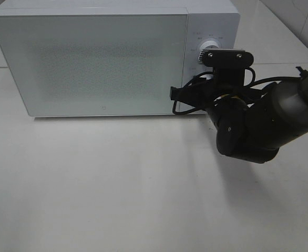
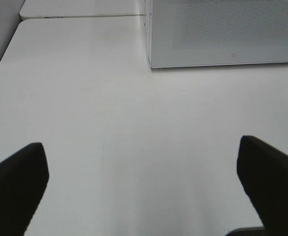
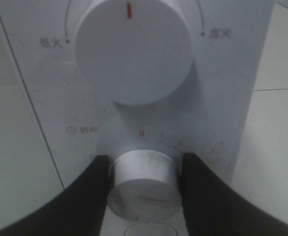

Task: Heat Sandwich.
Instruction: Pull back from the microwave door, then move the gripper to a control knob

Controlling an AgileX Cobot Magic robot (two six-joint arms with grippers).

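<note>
A pale bench (image 1: pixel 117 199) fills the scene, and a white microwave (image 1: pixel 91 58) stands at its far side with its frosted door (image 1: pixel 91 63) closed. The sandwich cannot be seen in any view. The black right arm (image 1: pixel 264 126) reaches in from the right of the high view to the control panel (image 1: pixel 213 29) on the microwave's right end, where its wrist hardware covers the lower part of the panel. The left tool (image 2: pixel 140 145) hangs over bare bench in front of the microwave's left front corner, with its dark fingers (image 2: pixel 16 182) spread wide and nothing between them. On the panel, the large upper knob (image 3: pixel 133 49) carries a red mark (image 3: pixel 129 10) that points straight up between two printed labels. Just beneath it sits the smaller lower knob (image 3: pixel 144 189). The right tool (image 3: pixel 144 169) is pinching this knob, with one black finger pressed against each side of it and the knob's round face turned toward the wrist camera.
</note>
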